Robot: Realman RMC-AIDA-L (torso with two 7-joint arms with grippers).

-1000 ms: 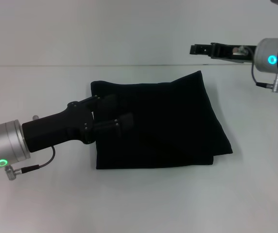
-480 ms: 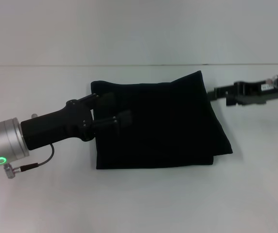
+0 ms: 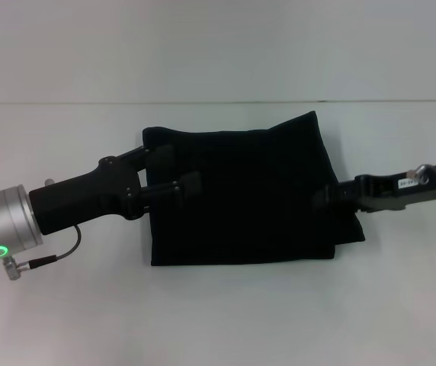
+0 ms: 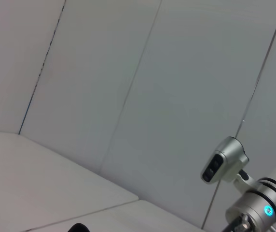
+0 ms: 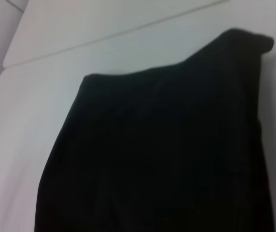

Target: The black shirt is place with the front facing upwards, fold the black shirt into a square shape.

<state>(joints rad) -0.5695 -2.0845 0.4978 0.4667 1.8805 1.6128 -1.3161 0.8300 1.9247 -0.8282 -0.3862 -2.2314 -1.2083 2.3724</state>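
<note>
The black shirt (image 3: 256,194) lies folded into a rough rectangle in the middle of the white table, plain black side up, with no lettering showing. My left gripper (image 3: 174,171) reaches in from the left and hovers over the shirt's left edge, open, with one finger (image 3: 161,156) farther back than the other. My right gripper (image 3: 331,197) comes in low from the right, its tip at the shirt's right edge. In the right wrist view the black shirt (image 5: 162,154) fills most of the picture, one folded corner sticking up.
The white table (image 3: 226,320) spreads wide on all sides of the shirt, and a pale wall stands behind it. The left wrist view shows wall panels and the right arm (image 4: 256,210).
My right gripper has come down from the back right, above the table, to the shirt's right edge. The left gripper has drawn back slightly to the left. The shirt keeps its shape.
</note>
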